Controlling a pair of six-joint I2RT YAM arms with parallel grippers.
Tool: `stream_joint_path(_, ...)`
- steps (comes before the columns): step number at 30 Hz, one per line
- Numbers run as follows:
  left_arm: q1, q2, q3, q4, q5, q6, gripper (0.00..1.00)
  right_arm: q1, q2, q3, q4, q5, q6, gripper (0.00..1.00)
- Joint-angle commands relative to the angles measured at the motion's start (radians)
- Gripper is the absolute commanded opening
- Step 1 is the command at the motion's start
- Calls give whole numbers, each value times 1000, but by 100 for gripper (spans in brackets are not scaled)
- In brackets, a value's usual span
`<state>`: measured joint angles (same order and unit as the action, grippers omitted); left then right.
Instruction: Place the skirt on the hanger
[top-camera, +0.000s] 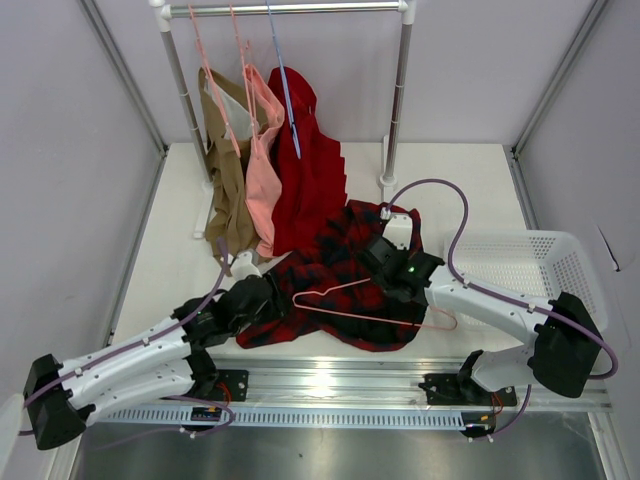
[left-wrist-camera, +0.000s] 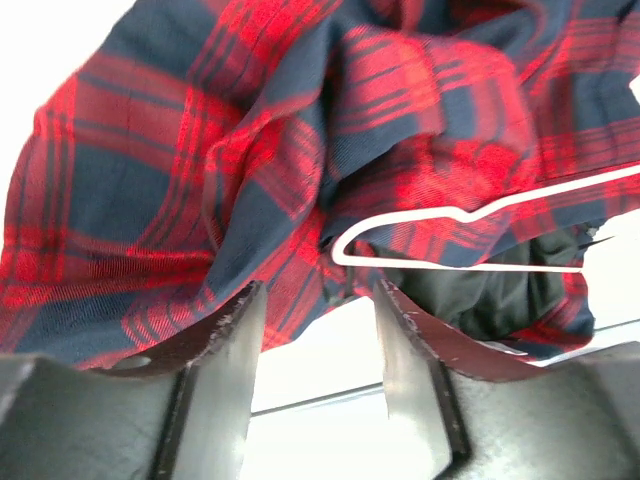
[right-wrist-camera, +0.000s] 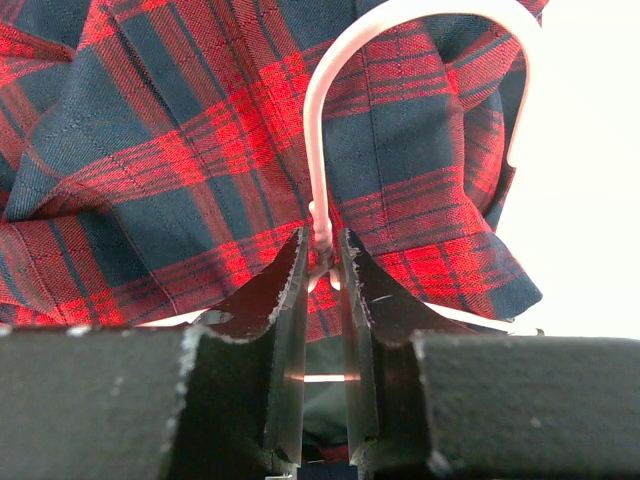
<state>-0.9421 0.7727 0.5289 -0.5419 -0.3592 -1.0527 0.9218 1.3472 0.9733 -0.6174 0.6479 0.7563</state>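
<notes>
The red-and-black tartan skirt (top-camera: 345, 300) lies crumpled on the table between my two arms, and its black lining (left-wrist-camera: 480, 290) shows at the near edge. On top of it rests the pale-pink hanger (top-camera: 330, 296). My right gripper (right-wrist-camera: 322, 240) is shut on the neck of its hook (right-wrist-camera: 330, 100), which curves up over the plaid. That gripper (top-camera: 378, 268) sits over the skirt's right part. My left gripper (left-wrist-camera: 318, 295) is open at the skirt's near left edge (top-camera: 268, 300) with nothing between its fingers. A hanger corner (left-wrist-camera: 345, 250) lies just beyond them.
A metal rack (top-camera: 290, 8) at the back carries a tan garment (top-camera: 225, 170), a pink one (top-camera: 262, 170) and a plain red pleated one (top-camera: 312, 180) with a thin blue hanger (top-camera: 285, 80). A white mesh basket (top-camera: 520, 265) stands at the right.
</notes>
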Motion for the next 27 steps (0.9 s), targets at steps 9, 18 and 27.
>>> stream_joint_path(9,-11,57,-43,120,14,-107,49,3,3,41,-5,62,1,0)
stream_joint_path(18,-11,97,-59,181,28,-110,40,3,1,44,-5,62,-3,0)
stream_joint_path(27,-6,122,-40,174,6,-99,27,3,-8,38,-7,62,0,0)
